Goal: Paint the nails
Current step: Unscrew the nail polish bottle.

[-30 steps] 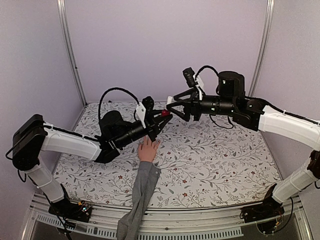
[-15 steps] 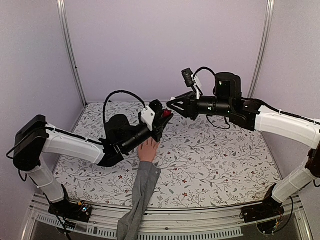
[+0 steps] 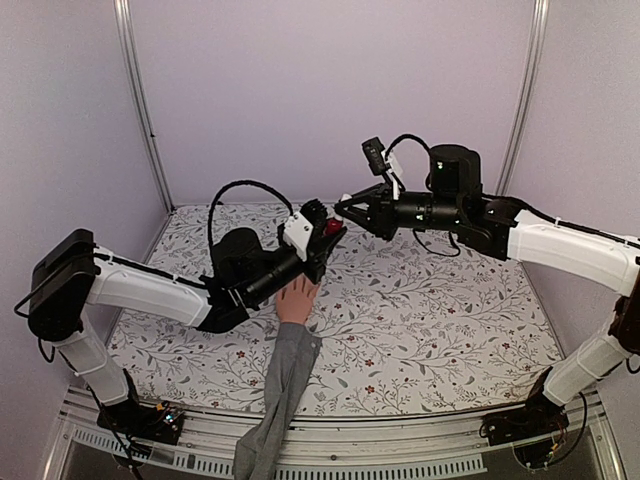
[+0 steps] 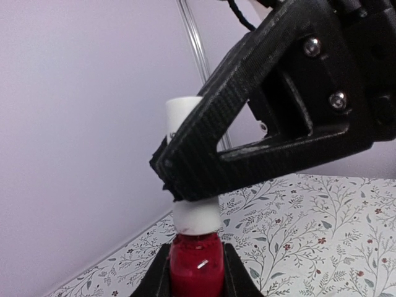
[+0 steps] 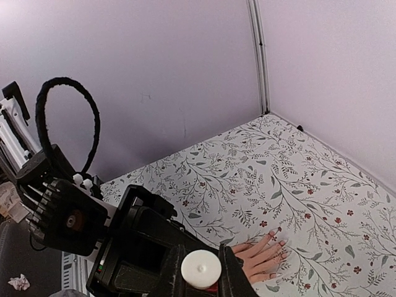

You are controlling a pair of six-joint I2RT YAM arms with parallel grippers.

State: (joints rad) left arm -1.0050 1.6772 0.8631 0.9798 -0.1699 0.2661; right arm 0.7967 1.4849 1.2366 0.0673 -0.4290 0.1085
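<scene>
My left gripper (image 3: 326,236) is shut on a small red polish bottle (image 3: 332,227), held upright above the table; its fingers press both sides of the red glass (image 4: 195,267). The bottle's white cap (image 4: 194,215) is clamped between the fingers of my right gripper (image 3: 341,210), which reaches in from the right. The right wrist view looks down on the round top of the cap (image 5: 201,269) between its own fingers. Below lies the peach mannequin hand (image 3: 297,300) with a grey sleeve (image 3: 284,380), palm down and fingers spread. Its nails (image 5: 282,242) look pale pink.
The floral-patterned table (image 3: 430,320) is enclosed by lilac walls with metal corner posts (image 3: 140,100). The left arm's black cable (image 5: 62,117) loops above its wrist. The mannequin's sleeve hangs over the table's near edge.
My right gripper has closed from open onto the bottle's white cap. The left arm moved the bottle slightly down and sideways, and is still moving.
</scene>
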